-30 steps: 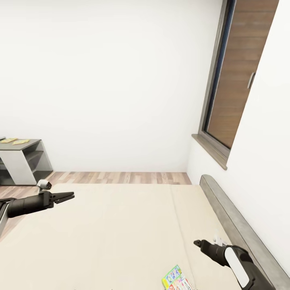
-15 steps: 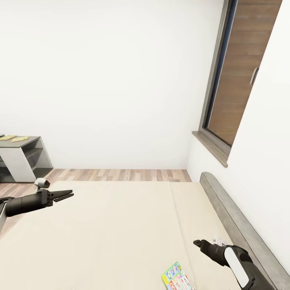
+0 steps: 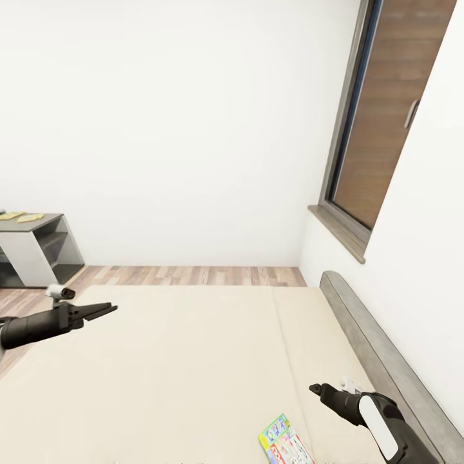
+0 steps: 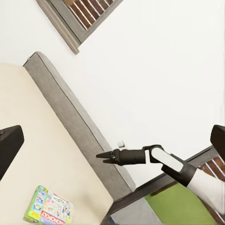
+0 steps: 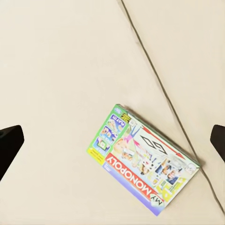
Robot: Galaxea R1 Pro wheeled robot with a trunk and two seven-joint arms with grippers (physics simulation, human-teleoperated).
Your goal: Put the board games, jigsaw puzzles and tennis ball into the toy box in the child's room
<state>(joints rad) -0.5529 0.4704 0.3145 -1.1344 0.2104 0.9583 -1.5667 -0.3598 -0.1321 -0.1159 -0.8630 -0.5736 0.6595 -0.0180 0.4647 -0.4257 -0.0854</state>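
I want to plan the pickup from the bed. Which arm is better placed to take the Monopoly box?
Probably the right. The right gripper hangs close to the Monopoly box near the headboard, and its wrist camera looks straight down on it. The left gripper is across the bed.

Head camera high, standing over bed (image 3: 193, 361), facing white wall, window to right, shelf unit (image 3: 35, 248) far left; both arms reach into lower frame. Left wrist camera looks across mattress toward headboard (image 4: 70, 117), fairly far back, catching right gripper (image 4: 101, 155) side-on and Monopoly box (image 4: 49, 206). Right wrist camera points straight down at mattress, close above same Monopoly box (image 5: 143, 159). All three views share that box and beige mattress; head view clips the box (image 3: 285, 443) at bottom edge.
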